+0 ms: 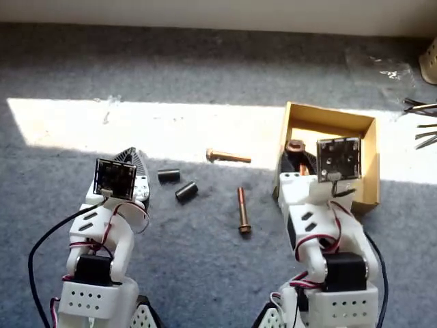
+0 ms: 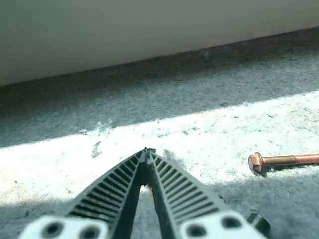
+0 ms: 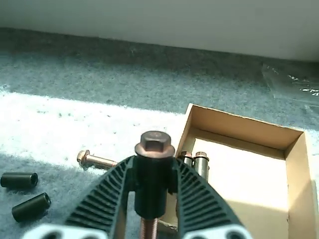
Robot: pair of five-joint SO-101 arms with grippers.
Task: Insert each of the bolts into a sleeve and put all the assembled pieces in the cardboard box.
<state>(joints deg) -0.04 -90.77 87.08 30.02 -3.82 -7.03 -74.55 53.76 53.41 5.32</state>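
Right gripper (image 3: 153, 162) — fingers clamped on the black sleeve (image 3: 151, 186) of an assembled piece, copper bolt head (image 3: 155, 143) on top, centre of frame, just beside the cardboard box (image 3: 239, 124) wall. Judged light, rigid, smooth metal; grip the sleeve mid-length and keep it upright (the bolt may slide out if tipped). Left gripper (image 2: 146, 155) — fingers together, empty. Loose bolts (image 1: 229, 157) (image 1: 242, 210) and loose sleeves (image 1: 168, 175) (image 1: 186, 191) lie centre of the surface (image 1: 205, 273).
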